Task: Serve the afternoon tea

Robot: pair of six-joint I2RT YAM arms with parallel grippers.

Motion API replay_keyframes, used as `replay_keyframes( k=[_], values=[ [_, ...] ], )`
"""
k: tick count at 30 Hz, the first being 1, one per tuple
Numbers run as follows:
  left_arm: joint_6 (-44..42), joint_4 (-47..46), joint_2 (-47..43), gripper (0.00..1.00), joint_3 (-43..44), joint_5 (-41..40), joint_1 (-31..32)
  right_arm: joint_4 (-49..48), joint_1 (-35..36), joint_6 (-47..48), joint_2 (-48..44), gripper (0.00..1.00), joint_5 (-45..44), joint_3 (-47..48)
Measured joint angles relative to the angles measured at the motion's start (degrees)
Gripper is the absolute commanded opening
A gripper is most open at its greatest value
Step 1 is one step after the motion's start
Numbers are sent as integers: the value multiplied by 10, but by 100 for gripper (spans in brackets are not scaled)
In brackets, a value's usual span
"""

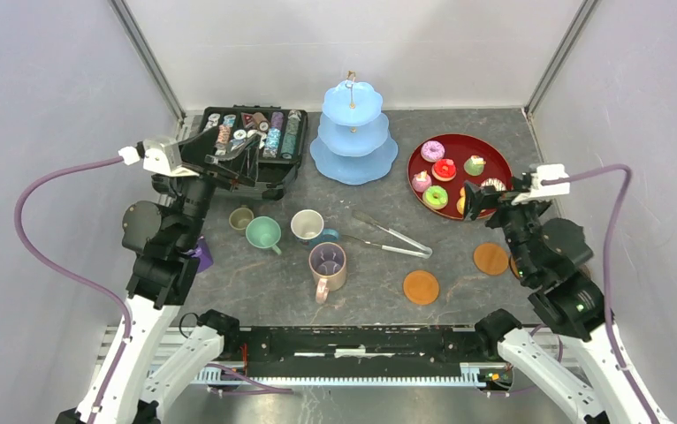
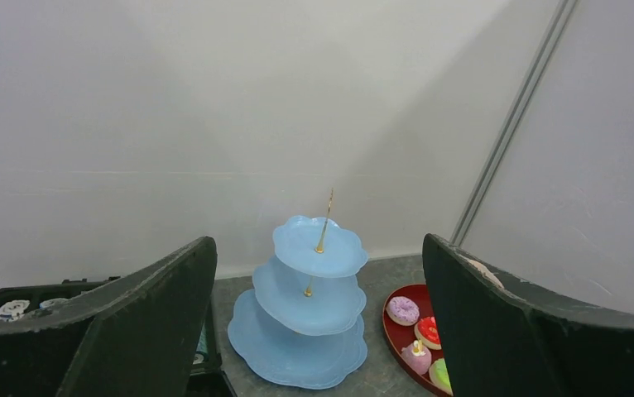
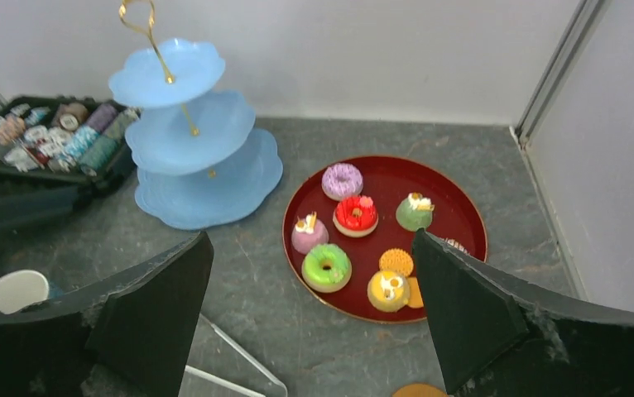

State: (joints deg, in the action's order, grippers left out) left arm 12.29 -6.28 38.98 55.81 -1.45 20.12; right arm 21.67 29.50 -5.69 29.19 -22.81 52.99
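L gripper (image 2: 318,248), R gripper (image 3: 309,240) spread wide; pastries (image 3: 355,215) on red tray (image 3: 458,222).

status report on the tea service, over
Jaws open on left gripper and right gripper, both empty. Tea: pastries on red tray, three-tier stand bare. Possible obstacle: metal tongs between mugs and tray.

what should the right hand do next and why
Probably lower the right hand onto the metal tongs and close on them. The hand hangs open above the red tray with the tongs lying beside the tray. All three tiers of the pale-blue stand are bare, so nothing looks served yet.
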Motion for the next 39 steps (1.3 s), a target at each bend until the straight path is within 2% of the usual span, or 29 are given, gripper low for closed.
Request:
replay_keyframes(
  k=[6, 18, 33, 39],
  values=[
    [0, -3, 11, 100, -6, 5, 5, -3, 0, -7, 45, 98, 9, -53],
    [0, -12, 19, 100, -9, 17, 18, -97, 0, 13, 171, 98, 228, -200],
    [0, -12, 19, 100, -9, 17, 23, -158, 2, 74, 385, 98, 345, -225],
    [1, -14, 26, 100, -9, 18, 25, -165, 10, 104, 416, 98, 348, -224]
  ],
)
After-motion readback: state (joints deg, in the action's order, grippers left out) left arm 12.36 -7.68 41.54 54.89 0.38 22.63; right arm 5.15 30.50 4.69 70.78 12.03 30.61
